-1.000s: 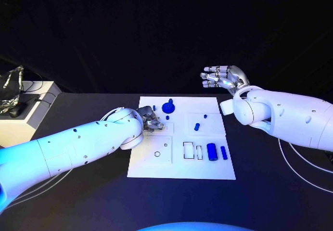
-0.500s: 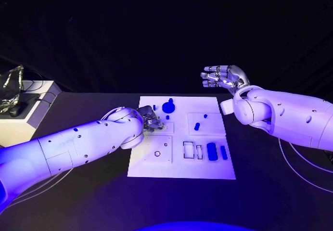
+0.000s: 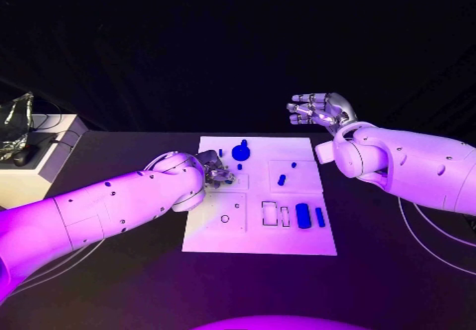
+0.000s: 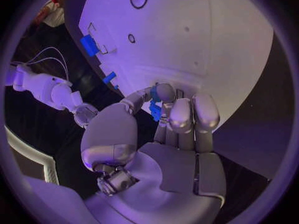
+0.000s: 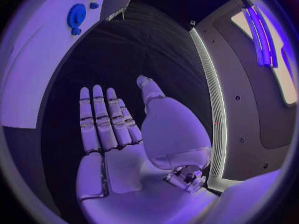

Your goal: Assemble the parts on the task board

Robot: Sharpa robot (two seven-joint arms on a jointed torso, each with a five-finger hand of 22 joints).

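Note:
The white task board lies in the middle of the black table. My left hand hovers low over the board's left side and pinches a small blue part between thumb and fingertips. My right hand is raised beyond the board's far right corner, palm open and fingers apart, holding nothing. On the board a round blue part sits at the far end, a small blue peg in the middle, and a blue cylinder beside a thin blue bar at the near right.
A white box with a crumpled foil-like object stands at the table's left edge. White cables run along the right side. Empty slots and a small hole mark the board's near half.

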